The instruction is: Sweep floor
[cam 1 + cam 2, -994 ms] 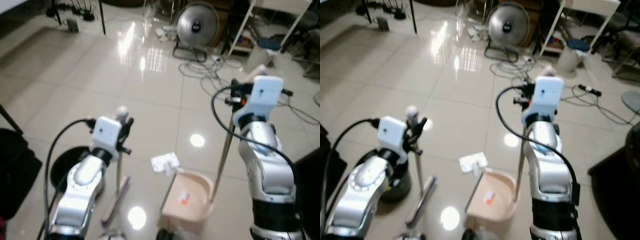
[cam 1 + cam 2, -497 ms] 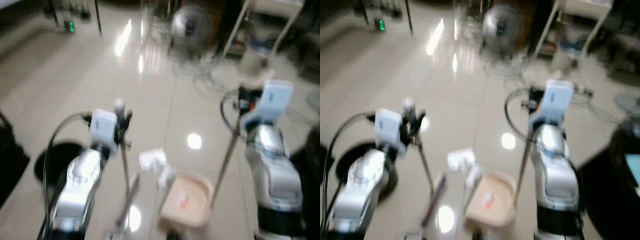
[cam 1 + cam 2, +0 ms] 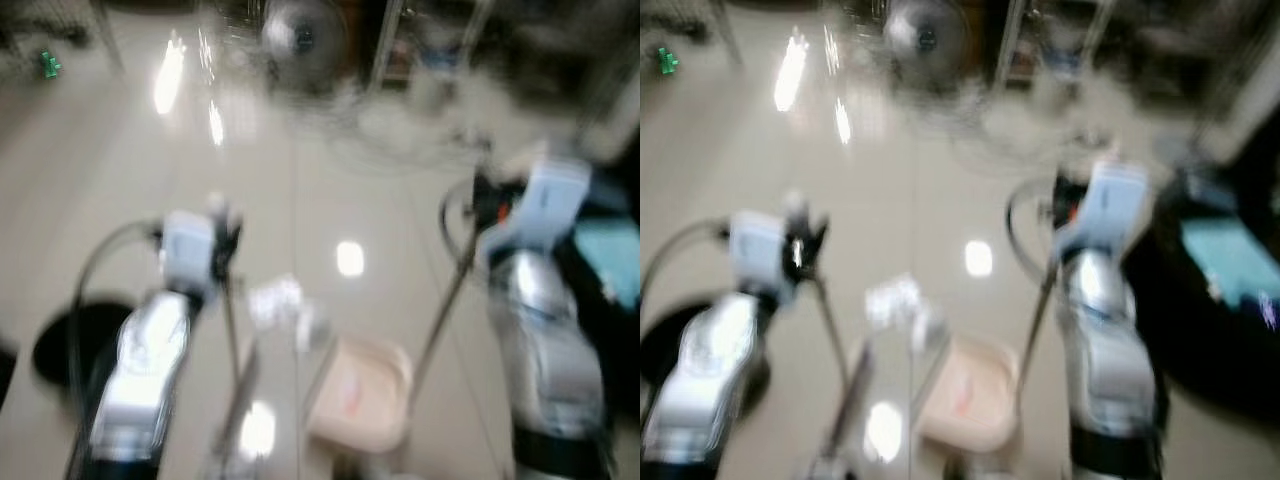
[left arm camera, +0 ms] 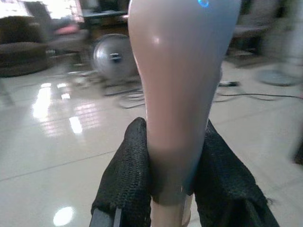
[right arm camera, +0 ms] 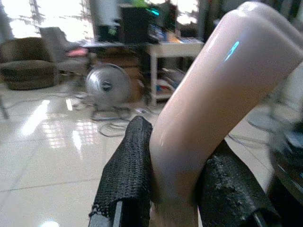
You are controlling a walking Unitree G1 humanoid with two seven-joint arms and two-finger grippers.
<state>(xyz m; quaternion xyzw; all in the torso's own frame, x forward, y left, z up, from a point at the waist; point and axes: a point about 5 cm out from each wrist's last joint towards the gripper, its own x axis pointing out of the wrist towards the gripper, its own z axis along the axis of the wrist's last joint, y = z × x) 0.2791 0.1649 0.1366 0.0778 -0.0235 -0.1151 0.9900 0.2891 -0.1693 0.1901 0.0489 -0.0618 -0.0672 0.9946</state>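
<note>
Left gripper (image 4: 173, 189) clamped on broom handle (image 4: 177, 94), upright for sweeping. Right gripper (image 5: 173, 189) clamped on dustpan handle (image 5: 208, 104). Dustpan (image 3: 360, 390) rests open on floor (image 3: 120, 180); crumpled paper (image 3: 275, 300) just beside its mouth. Beyond dustpan: open tile, then fan (image 3: 300, 40). Views blurred.

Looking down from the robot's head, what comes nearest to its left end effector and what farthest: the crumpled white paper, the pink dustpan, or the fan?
From the left end effector:
1. Crumpled white paper, on the floor just beside it.
2. Pink dustpan, lower, towards the robot's right.
3. Fan, far off across the shiny floor.
</note>
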